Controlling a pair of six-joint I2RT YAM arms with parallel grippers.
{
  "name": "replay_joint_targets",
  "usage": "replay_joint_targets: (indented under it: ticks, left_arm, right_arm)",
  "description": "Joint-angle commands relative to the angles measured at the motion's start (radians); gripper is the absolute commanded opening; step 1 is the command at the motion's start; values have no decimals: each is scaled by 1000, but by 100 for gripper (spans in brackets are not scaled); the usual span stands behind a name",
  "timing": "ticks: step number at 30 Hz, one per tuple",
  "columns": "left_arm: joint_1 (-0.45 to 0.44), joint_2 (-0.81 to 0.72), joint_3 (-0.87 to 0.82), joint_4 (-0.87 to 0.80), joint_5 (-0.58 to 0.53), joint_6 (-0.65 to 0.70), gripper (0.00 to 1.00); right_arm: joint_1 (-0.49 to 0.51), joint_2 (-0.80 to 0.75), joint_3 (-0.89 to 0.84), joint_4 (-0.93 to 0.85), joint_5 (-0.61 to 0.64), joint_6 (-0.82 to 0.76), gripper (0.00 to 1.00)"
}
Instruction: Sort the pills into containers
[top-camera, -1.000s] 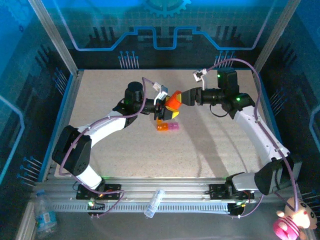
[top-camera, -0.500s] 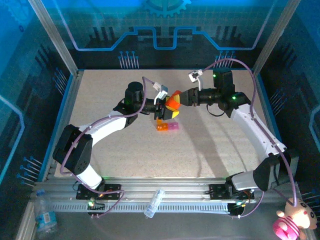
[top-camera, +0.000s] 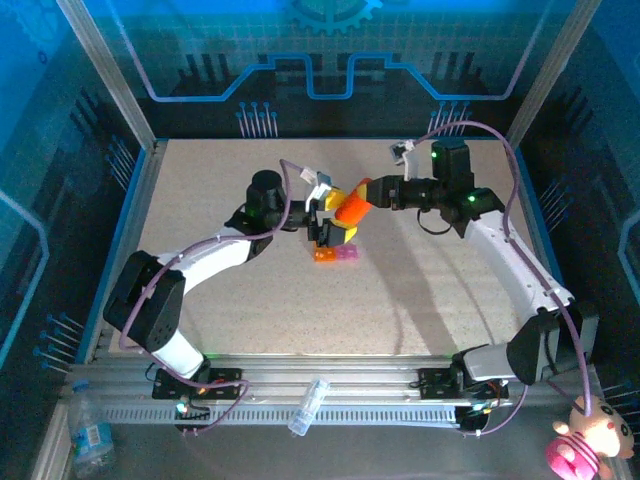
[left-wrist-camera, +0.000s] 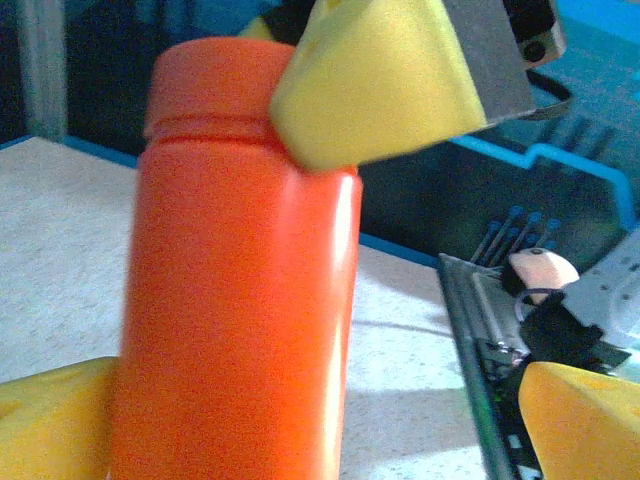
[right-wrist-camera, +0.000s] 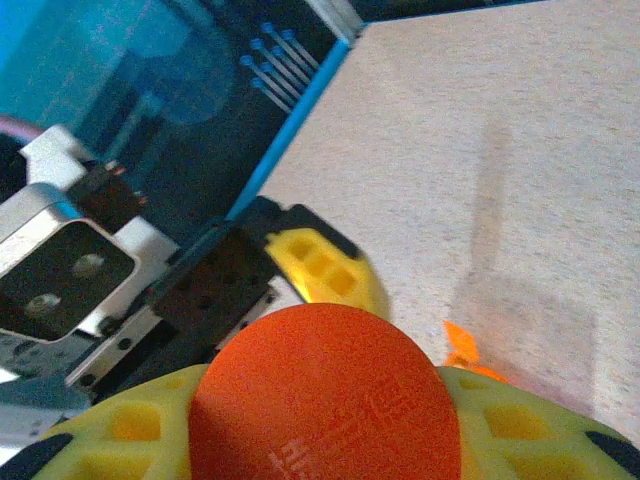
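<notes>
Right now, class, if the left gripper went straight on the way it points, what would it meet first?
Most likely the orange bottle: it stands close ahead of the left gripper, between its open jaws, held at the top by the right gripper.

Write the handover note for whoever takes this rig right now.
Left gripper: open, pads on either side of the orange bottle, not clamping.
Right gripper: shut on the bottle's cap end.
Containers: orange-and-pink strip on the table, just nearer than the bottle, untouched.
Done: bottle picked up, cap on.
Left: uncap, sort the pills into the strip; its fill is too small to tell.
</notes>
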Motion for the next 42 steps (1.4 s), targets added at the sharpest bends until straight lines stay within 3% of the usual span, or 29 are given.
replay_joint_targets:
  ticks: [1,12,20,28,31,35,42]
  left_arm:
    - [15,-75,-63,64,-63,14,99]
    - [41,-213,-177,88,-405,101,99]
    - [43,-259,-132,-75,-481,107,99]
    - [48,-301,-140,-122,-552,119,99]
    - [49,-301,-147,-112,-558,114,99]
    - [50,-295,-166,-68,-581,87,99]
    - [81,-257,-164,-24,-612,6,99]
  right_arm:
    - [-44,-11,-35,59,189,17,23]
    - [-35,74,-162,206,629,-9,24]
    - [52,240,-103,141,847,-77,25]
    - [61,320,-105,120,842,-49,27]
    - [61,330,-109,120,830,-42,40]
    - [49,330,-72,89,783,-40,71]
    - [6,219,74,-22,600,-37,80]
